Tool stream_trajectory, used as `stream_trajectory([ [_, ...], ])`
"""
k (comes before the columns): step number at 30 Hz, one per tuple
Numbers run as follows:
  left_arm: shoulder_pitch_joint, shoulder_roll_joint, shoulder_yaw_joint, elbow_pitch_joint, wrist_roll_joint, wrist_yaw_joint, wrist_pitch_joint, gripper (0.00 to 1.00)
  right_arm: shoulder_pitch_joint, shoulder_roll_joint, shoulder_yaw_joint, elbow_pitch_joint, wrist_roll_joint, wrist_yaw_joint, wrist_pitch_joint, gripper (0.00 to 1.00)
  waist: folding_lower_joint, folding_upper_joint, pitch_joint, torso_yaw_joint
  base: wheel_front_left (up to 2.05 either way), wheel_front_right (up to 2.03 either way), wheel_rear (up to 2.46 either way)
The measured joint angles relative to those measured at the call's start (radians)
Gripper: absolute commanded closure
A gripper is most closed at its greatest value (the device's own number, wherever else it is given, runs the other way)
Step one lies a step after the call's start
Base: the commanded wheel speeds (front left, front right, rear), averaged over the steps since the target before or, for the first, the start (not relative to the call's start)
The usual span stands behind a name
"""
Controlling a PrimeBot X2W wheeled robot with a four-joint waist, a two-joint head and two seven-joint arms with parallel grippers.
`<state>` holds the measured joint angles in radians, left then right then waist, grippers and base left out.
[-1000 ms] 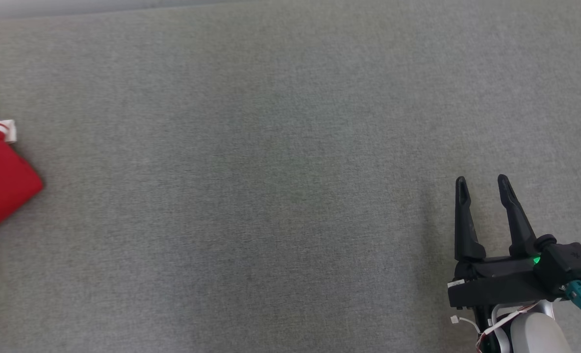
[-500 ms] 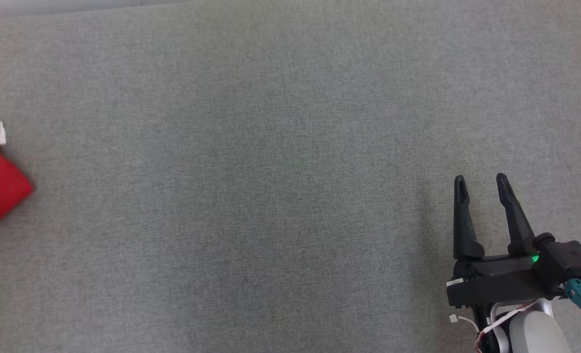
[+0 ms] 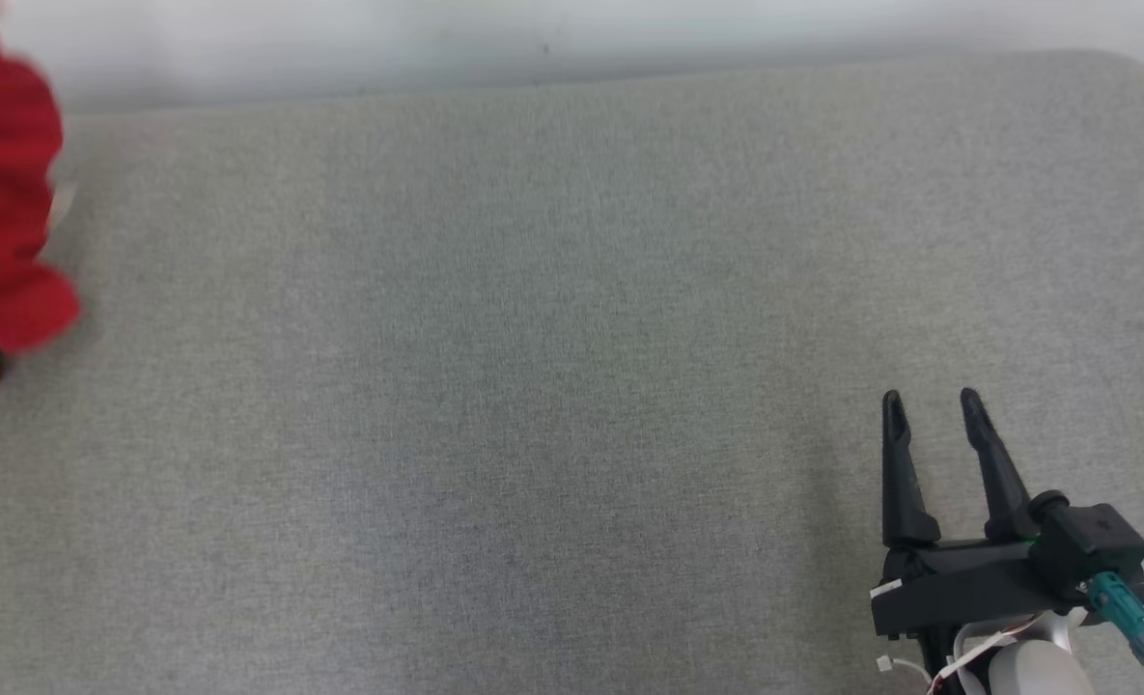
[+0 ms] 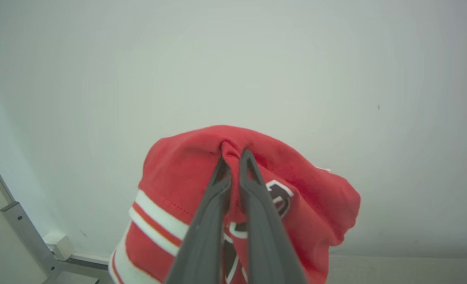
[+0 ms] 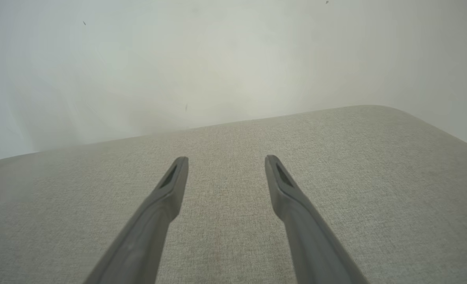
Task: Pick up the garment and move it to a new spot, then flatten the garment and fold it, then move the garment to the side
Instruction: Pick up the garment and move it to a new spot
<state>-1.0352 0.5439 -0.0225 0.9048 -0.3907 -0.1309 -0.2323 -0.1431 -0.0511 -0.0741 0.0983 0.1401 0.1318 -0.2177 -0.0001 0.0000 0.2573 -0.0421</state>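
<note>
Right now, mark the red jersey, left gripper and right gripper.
red jersey (image 4: 170,165), left wrist view, bunched red fabric above the white stripes.
left gripper (image 4: 235,156), left wrist view, midway between fingertips.
right gripper (image 5: 226,159), right wrist view, midway between fingertips.

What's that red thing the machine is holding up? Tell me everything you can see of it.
It is a bright red jersey of thin, soft-looking cloth, with red-and-white striped trim and black lettering outlined in white. The left pincer is shut on a pinched fold, so it hangs bunched and crumpled, not flat, before a pale wall. In the head view it is a blurred shape at the left edge, over the grey padded surface; whether it touches that surface cannot be told.
</note>
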Motion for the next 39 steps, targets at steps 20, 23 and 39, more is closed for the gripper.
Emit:
stream_trajectory([
  [20,0.112,-0.229,-0.184,-0.749,-0.07,0.08,0.169,1.0,0.029,0.0,0.053,0.131,0.086,0.0,-0.043,0.0,-0.0001,-0.0001,-0.123,-0.149,0.0,0.0,0.0],
  [23,0.152,-0.269,-0.222,-0.787,-0.07,0.093,0.191,1.0,0.028,0.0,0.057,0.137,0.095,0.0,-0.044,0.0,-0.0001,-0.0001,-0.125,-0.187,0.0,0.0,0.0],
  [39,0.433,-0.351,-0.359,-0.468,-0.103,0.059,0.147,1.0,0.018,0.0,0.084,0.133,0.112,0.0,-0.044,0.0,0.0001,0.0,-0.091,-0.321,0.0,0.0,0.0],
])
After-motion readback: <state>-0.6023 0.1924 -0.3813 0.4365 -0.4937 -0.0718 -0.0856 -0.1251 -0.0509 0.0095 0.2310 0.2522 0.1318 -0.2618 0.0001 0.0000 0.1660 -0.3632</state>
